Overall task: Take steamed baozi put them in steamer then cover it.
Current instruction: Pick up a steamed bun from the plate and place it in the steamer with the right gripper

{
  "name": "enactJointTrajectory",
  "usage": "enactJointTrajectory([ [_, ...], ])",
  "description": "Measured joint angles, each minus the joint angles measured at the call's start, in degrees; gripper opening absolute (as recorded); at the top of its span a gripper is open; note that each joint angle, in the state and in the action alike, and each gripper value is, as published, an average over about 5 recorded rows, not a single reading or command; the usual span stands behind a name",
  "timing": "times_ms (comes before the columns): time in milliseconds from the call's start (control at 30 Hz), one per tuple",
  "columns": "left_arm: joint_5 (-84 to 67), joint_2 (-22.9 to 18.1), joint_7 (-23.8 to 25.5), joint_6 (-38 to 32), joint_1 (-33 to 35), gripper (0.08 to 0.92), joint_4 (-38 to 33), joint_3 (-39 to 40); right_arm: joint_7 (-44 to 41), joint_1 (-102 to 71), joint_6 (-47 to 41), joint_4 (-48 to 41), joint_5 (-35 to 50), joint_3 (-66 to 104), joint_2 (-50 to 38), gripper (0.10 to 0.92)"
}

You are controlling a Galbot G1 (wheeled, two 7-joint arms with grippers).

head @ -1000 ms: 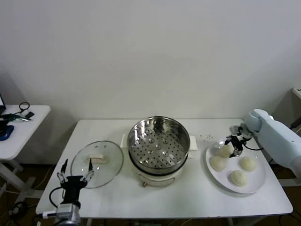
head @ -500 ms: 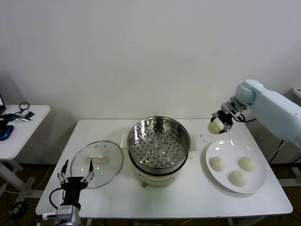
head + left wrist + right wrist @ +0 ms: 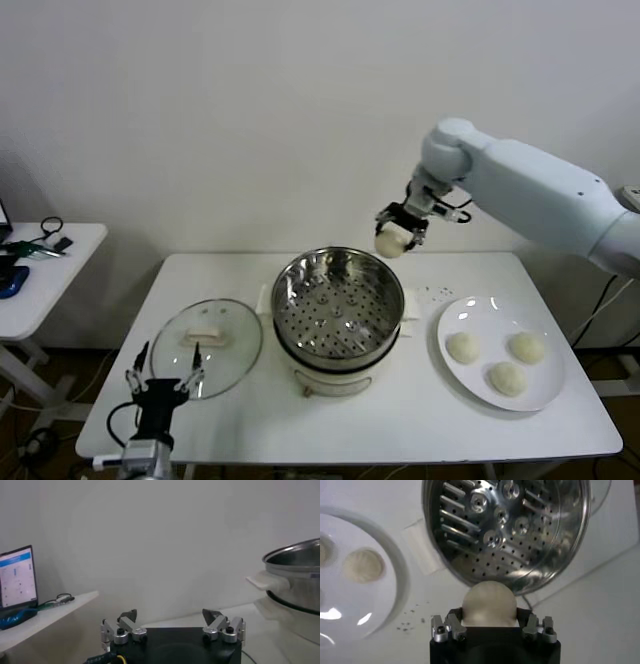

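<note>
**Cream-white bun hanging over the steamer rim**

Cream-white dough is showing between the fingers of the right gripper (image 3: 397, 233), which is clamping one steamed baozi (image 3: 390, 241) in the air above the back right edge of the steamer (image 3: 337, 310). Judging from the task, the bun is being held high so that it clears the shiny steel wall before going down onto the perforated tray (image 3: 502, 525); the right wrist view is looking past the bun (image 3: 488, 603) straight into that tray, which is holding nothing at this moment. The grip is sitting on the bun's sides, leaving its domed top free, a sensible hold for something soft that would likely dent under a hard squeeze.

Three more baozi (image 3: 464, 347) are waiting on the white plate (image 3: 545, 396) to the right of the pot, well apart from it, so most of the loading is not yet done. The glass lid (image 3: 206, 346) is lying flat on the table (image 3: 420, 420) to the left of the steamer, close to the left gripper (image 3: 161, 381), which is idling well above the table at the near left edge with its fingers spread wide and holding nothing, probably placed there for the covering step.

The held bun is looking smooth, round and matte, with no visible crease or tear.
</note>
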Motion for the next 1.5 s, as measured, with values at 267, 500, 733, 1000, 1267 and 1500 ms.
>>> enactJointTrajectory([
  [267,-0.5,0.5,-0.8,0.1,0.5,0.823,0.0,-0.1,2.2,-2.7,4.1,1.2,-7.4,-1.0,4.6,0.696],
  [500,-0.6,0.6,-1.0,0.1,0.5,0.823,0.2,0.1,4.0,-5.3,6.8,1.2,-13.5,-1.4,7.2,0.696],
  [733,-0.7,0.7,-1.1,0.2,0.5,0.823,0.7,0.2,5.4,-7.8,8.6,-0.5,-19.0,-0.5,9.4,0.696],
  [1000,-0.9,1.3,-1.1,0.6,-0.3,0.823,1.1,-0.1,6.0,-9.8,9.3,-2.6,-22.3,0.2,11.0,0.699],
  [1267,-0.9,1.4,-1.1,0.8,-0.7,0.823,1.3,-0.1,5.3,-10.2,7.6,-3.0,-22.3,0.0,10.9,0.799],
  [1500,-0.9,1.3,-1.2,0.8,-0.7,0.823,1.5,0.0,5.1,-9.7,6.3,-2.6,-20.1,1.1,10.1,0.822],
])
